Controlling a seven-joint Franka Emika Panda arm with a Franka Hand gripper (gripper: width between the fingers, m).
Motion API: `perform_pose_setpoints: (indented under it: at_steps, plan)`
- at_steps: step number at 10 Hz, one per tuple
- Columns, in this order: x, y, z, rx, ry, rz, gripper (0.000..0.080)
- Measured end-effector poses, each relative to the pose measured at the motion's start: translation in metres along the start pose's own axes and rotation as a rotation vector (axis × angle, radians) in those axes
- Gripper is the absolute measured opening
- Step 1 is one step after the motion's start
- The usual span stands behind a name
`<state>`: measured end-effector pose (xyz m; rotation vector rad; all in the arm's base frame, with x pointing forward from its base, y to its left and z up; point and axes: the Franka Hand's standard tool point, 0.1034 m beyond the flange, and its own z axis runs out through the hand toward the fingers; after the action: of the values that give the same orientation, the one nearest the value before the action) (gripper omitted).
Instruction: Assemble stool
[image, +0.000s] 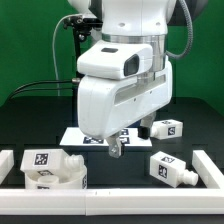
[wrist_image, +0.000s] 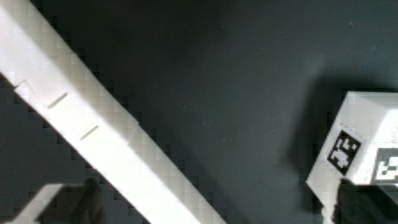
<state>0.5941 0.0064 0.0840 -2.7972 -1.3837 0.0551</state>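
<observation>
**Empty gripper hovering over loose stool parts**

In the exterior view, the gripper (image: 117, 150) is hanging spread and empty over the middle of the table (image: 110, 182), probably choosing a part. A chunky white leg (image: 170, 167), tagged black-and-white, is lying near the table's edge on the exterior view's right, with a second leg (image: 165, 127) behind it. In the wrist view, a tagged white piece (wrist_image: 361, 150) is sitting apart from a long rail (wrist_image: 89, 130).

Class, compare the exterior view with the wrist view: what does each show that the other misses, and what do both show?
Only the exterior view: the arm, the marker board and several tagged stool parts. Only the wrist view: a closer look at the small notches along the rail. Both: the black table, a white rail and one tagged white part; which part it is, I cannot tell.
</observation>
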Motion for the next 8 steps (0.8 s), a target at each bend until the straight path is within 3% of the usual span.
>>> perform_pose_setpoints:
  at_steps: [5, 6, 8]
  plan:
    - [0.002, -0.002, 0.002, -0.005, 0.005, 0.001, 0.0650]
    - [0.010, -0.016, 0.007, -0.014, 0.023, 0.015, 0.0650]
    - [0.027, -0.043, 0.002, -0.007, 0.029, 0.039, 0.0650]
